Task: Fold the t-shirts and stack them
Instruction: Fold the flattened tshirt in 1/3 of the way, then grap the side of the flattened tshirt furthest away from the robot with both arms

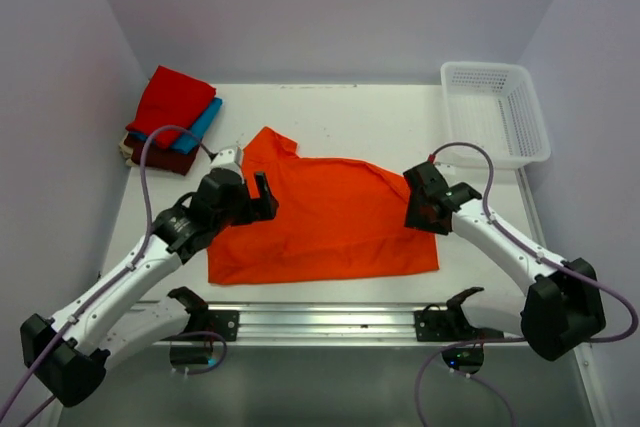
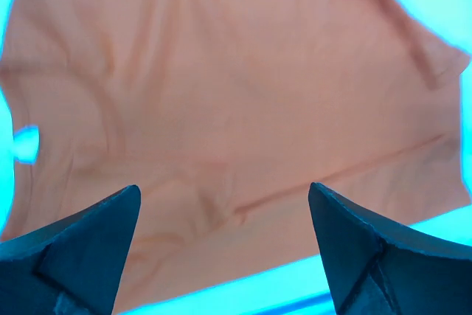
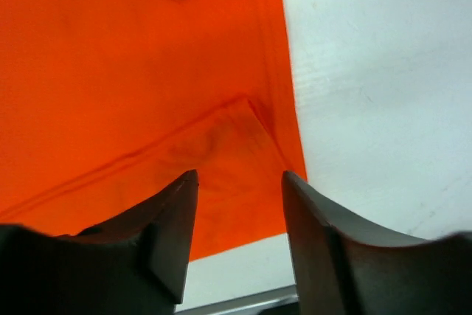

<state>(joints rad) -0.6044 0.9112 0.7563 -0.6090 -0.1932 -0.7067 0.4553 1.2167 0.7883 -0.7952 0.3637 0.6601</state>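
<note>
An orange t-shirt [image 1: 330, 217] lies spread on the white table, partly folded, one sleeve sticking out at the back left. It fills the left wrist view [image 2: 221, 94] and shows in the right wrist view [image 3: 133, 86]. My left gripper [image 1: 262, 197] hangs open over the shirt's left edge, holding nothing. My right gripper [image 1: 418, 209] is open above the shirt's right edge and near corner, holding nothing. A stack of folded tees, red [image 1: 170, 99] on turquoise-blue [image 1: 200, 127] on dark maroon [image 1: 150, 155], sits at the back left.
A white plastic mesh basket [image 1: 495, 112] stands at the back right corner. A metal rail [image 1: 320, 322] runs along the near table edge between the arm bases. Walls close in the left, right and back sides.
</note>
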